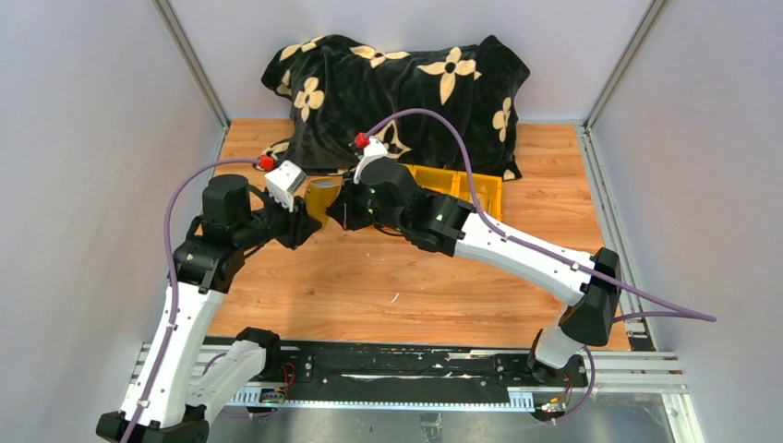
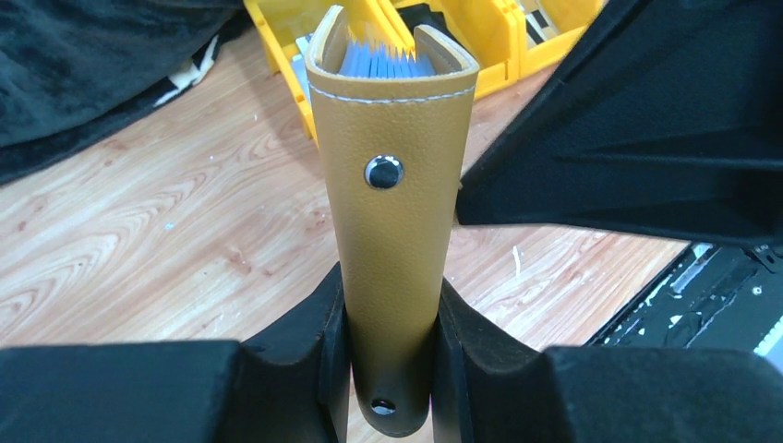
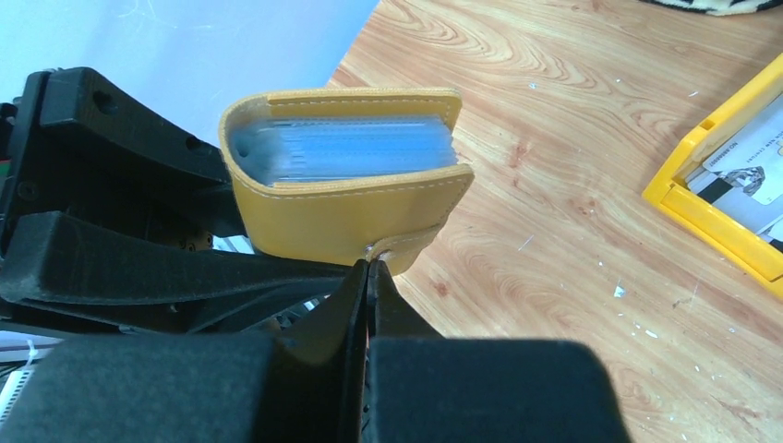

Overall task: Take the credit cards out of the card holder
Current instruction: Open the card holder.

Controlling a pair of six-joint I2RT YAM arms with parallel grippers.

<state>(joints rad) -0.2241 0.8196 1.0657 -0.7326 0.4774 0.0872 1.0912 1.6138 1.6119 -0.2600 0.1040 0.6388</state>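
Observation:
The card holder (image 1: 320, 198), mustard-yellow with a snap button, is held above the wooden table between the two arms. My left gripper (image 2: 392, 305) is shut on its lower end, and the holder (image 2: 392, 212) stands upright out of the jaws. Blue-grey pockets (image 2: 383, 63) show at its open top; no credit cards can be told apart inside. My right gripper (image 3: 371, 263) is shut, its tips pinching the edge of the flap tab on the holder (image 3: 342, 217). A pale printed card (image 3: 739, 175) lies in a yellow bin.
Yellow plastic bins (image 1: 462, 189) sit just behind the right gripper. A black blanket with beige flowers (image 1: 397, 92) is heaped at the back of the table. Grey walls close in both sides.

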